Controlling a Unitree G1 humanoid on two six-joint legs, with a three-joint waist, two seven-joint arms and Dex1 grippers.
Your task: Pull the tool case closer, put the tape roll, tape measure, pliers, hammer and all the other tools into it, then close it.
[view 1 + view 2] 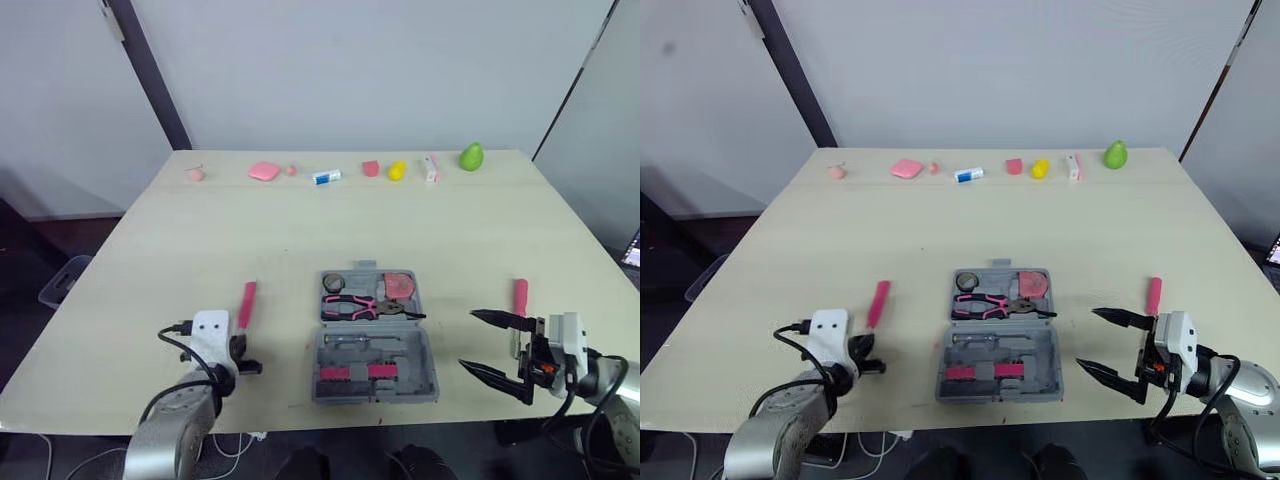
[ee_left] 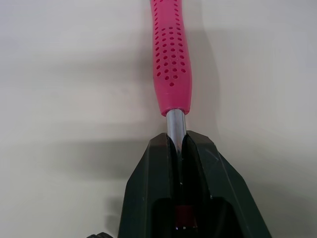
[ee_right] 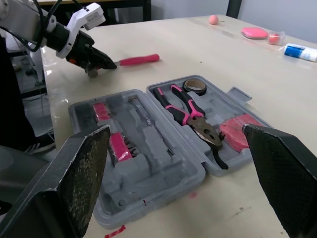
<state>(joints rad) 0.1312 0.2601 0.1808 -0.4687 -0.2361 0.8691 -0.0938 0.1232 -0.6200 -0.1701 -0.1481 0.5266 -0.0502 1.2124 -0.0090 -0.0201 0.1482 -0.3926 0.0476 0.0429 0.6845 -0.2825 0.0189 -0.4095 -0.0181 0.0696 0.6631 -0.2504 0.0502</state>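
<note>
My left pincer (image 2: 179, 148) is clamped on the hammer (image 2: 171, 54) by its steel shaft, down on the counter (image 1: 300, 220) left of the open tool case (image 1: 425, 360). Pliers (image 1: 355, 305) sit in its far half. Right pincer (image 1: 468, 338) gapes wide just right of the case.

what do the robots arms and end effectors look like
Both forearms are silver-grey tubes with black cables looping beside them. The left end effector and right end effector each have a boxy white housing at the wrist and two black fingers that taper toward the tips. The right one shows a small orange detail by its housing.
</note>
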